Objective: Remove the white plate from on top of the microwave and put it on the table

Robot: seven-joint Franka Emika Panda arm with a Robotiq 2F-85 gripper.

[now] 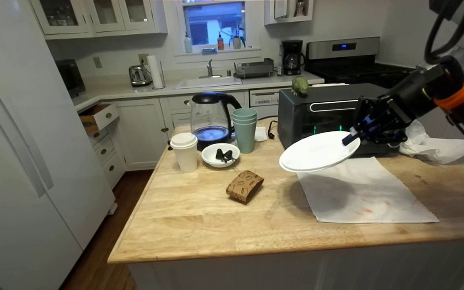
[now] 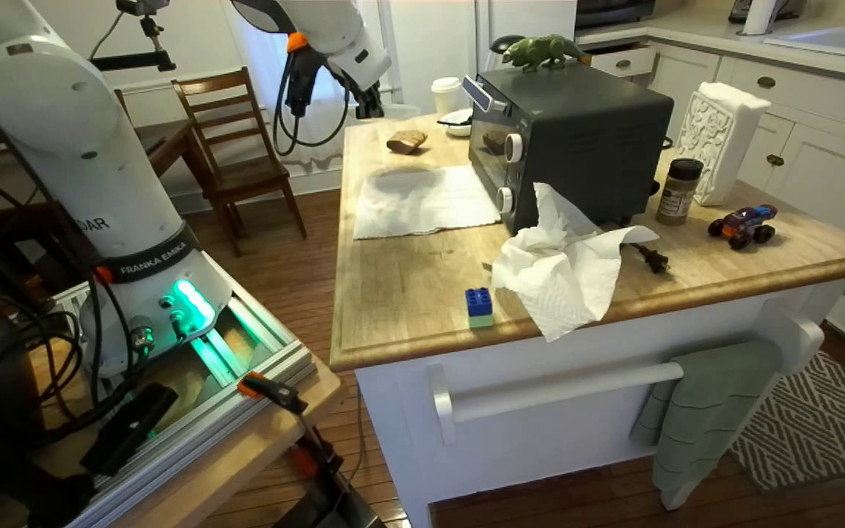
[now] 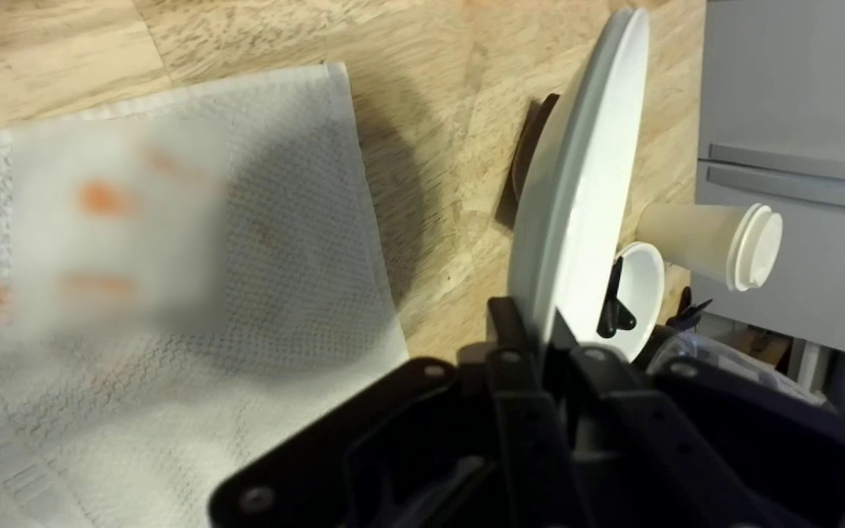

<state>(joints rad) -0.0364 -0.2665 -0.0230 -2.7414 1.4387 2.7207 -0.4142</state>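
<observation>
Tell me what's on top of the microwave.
A green toy dinosaur stands on the microwave. The surface under its feet is bare and can be seen. The white plate isn't there; the gripper holds it.

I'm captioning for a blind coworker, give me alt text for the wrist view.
A white plate, seen nearly edge-on, is gripped by black fingers above a wooden table. An orange-marked cloth lies at left; a lidded cup and white bowl stand at right.

Plate (image 1: 314, 152) above table (image 1: 199, 225), before microwave (image 1: 326, 121)
</observation>
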